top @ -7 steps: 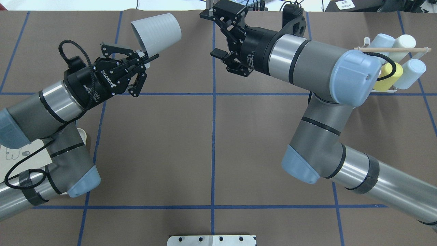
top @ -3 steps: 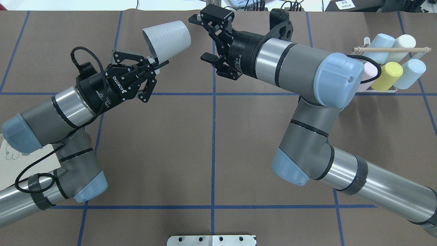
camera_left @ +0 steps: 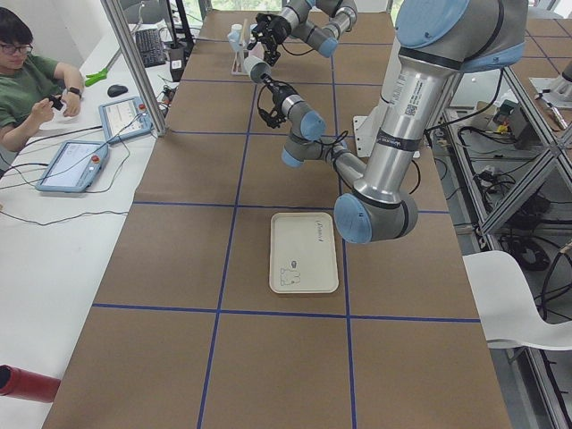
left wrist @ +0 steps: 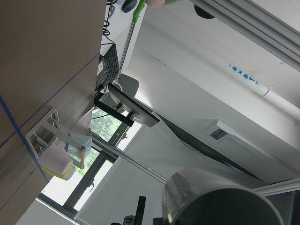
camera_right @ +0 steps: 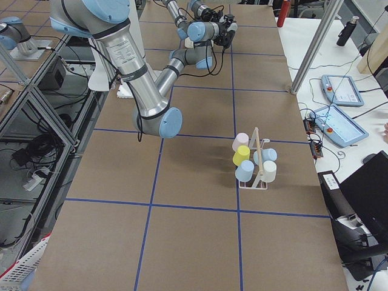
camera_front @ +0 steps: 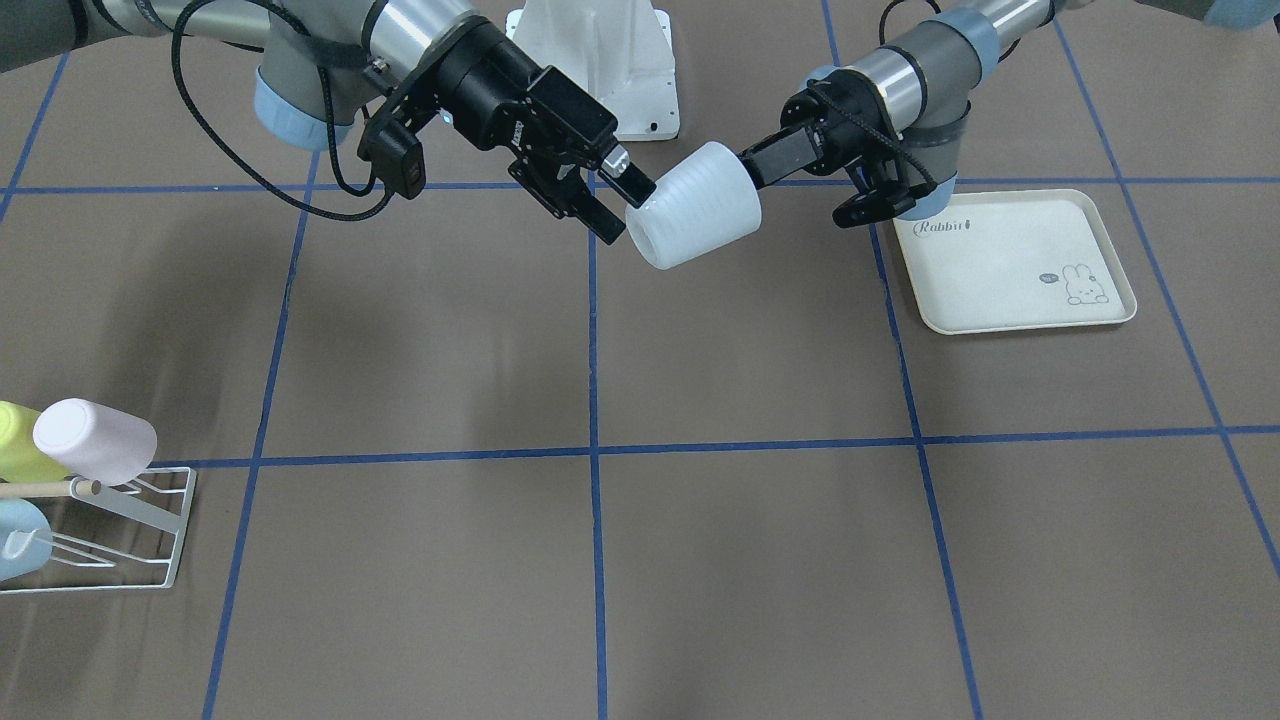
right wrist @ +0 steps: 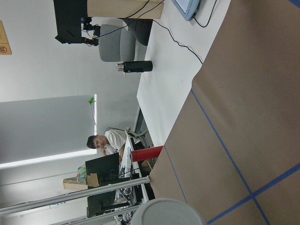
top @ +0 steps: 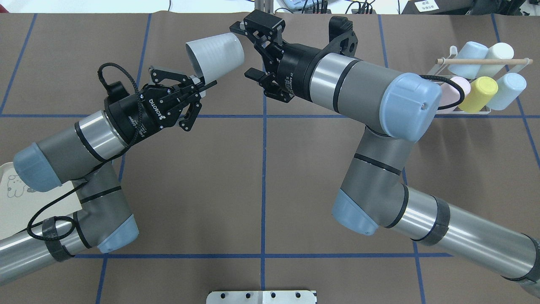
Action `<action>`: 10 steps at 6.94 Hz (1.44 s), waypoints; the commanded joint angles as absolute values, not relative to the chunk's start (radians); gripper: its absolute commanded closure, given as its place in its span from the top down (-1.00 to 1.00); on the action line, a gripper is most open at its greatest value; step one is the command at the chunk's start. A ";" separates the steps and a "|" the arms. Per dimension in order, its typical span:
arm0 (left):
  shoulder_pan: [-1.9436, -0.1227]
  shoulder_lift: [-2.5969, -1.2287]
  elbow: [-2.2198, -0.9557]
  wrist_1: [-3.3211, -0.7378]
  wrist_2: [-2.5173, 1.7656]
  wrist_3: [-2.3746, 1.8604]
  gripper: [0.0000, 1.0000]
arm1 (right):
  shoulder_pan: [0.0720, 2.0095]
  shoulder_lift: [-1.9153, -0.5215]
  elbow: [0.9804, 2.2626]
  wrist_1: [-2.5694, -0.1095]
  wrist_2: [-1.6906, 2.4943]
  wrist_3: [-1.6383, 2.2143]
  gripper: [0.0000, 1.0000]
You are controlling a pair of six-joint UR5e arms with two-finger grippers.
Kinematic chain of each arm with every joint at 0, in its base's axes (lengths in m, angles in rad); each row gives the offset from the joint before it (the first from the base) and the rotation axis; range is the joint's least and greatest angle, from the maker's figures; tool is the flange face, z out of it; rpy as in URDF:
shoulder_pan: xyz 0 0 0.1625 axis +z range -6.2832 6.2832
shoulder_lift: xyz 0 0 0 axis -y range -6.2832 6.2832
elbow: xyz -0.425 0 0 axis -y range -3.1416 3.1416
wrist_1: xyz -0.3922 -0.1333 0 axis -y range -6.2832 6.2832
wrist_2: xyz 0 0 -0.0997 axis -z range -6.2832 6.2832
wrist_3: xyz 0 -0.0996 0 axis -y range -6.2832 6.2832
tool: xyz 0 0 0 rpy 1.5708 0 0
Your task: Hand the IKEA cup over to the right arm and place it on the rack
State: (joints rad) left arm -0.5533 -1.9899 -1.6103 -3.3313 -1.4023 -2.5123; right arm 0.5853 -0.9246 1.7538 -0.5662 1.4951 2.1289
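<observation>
1. IKEA cup (top: 215,55): pale grey-white, ribbed, held in the air over the table and tilted on its side. In the overhead view it is at about 11 o'clock from the table centre. Its mouth faces the left arm and its closed base faces the right arm (top: 379,97).
2. Left gripper (top: 201,82): fingers pinched together on the cup's rim wall, at the cup's 7 o'clock. It has hold of the cup.
3. Right gripper (top: 242,51): fingers spread wide, nothing gripped. It sits at the cup's 3 o'clock, with the cup's base end just at the fingertips. Cannot tell whether they touch.
4. The right arm comes in from 4 o'clock with its elbow bent.
5. Rack (top: 476,111): white wire, at 2 o'clock from the table centre, well apart from the IKEA cup. A wooden rod (top: 485,61) lies across its top. Pastel cups (top: 481,93) sit on its prongs: pink, yellow, cream and two pale blue.
6. Tray (top: 17,207): cream with a rabbit print, at 8 o'clock, partly hidden under the left arm.
7. Table (top: 190,190): brown cover with a blue tape grid.
</observation>
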 commanded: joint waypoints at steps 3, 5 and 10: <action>-0.552 -2.016 -1.608 -3.304 -1.402 -2.513 -1.00 | 0.578 -0.925 1.753 -0.568 1.485 2.128 1.00; -0.548 -2.023 -1.606 -3.290 -1.401 -2.514 -1.00 | 0.578 -0.925 1.752 -0.568 1.485 2.128 1.00; -0.542 -2.036 -1.605 -3.287 -1.390 -2.517 -1.00 | 0.574 -0.925 1.752 -0.568 1.479 2.126 1.00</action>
